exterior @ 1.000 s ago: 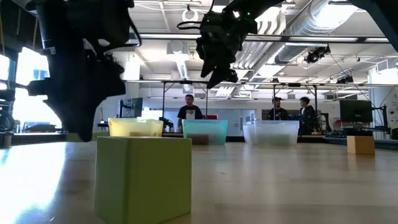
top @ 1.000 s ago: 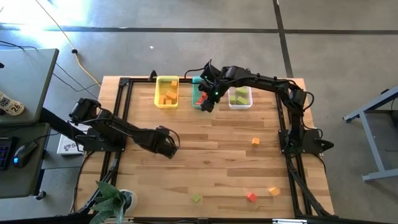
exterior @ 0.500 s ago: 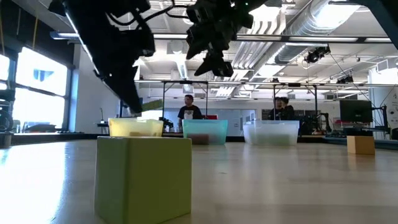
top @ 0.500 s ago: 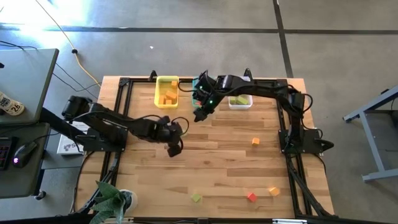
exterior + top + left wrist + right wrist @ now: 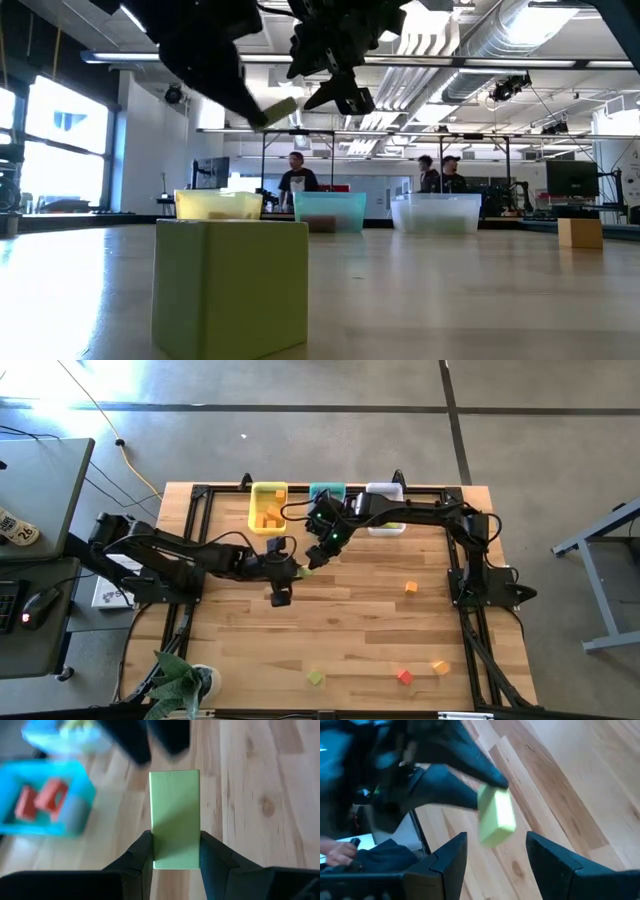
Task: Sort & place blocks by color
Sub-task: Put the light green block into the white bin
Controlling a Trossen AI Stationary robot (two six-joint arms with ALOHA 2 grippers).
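My left gripper (image 5: 293, 569) hangs over the table's middle, just near of the bins, shut on a light green bar block (image 5: 174, 815), which also shows in the low view (image 5: 275, 110). My right gripper (image 5: 321, 551) is open and hovers close beside it on the far side, its fingers (image 5: 449, 854) standing apart near the bar (image 5: 496, 817) without touching it. Red blocks (image 5: 41, 800) lie in the teal bin (image 5: 326, 492). Orange blocks lie in the yellow bin (image 5: 267, 508), green ones in the clear bin (image 5: 386, 512). My left gripper pinches the green bar between its two fingers (image 5: 143, 851) at one end (image 5: 174, 857), one finger on each long side. The rest of the bar sticks out past the fingertips. It is lifted clear of the table and tilted, its free end higher (image 5: 285, 104).
Loose blocks rest on the table: an orange one (image 5: 410, 587) at mid-right, and a green (image 5: 316, 678), a red (image 5: 403, 676) and an orange one (image 5: 440, 667) near the front edge. The green cube (image 5: 230, 285) fills the low view's foreground. A black frame (image 5: 200, 495) borders the table.
My left gripper has risen from the table with the green bar, lifting it clear, and moved toward the right and far side, toward the bins. My right gripper has come away from above the teal bin toward the near edge, closing on the left gripper.
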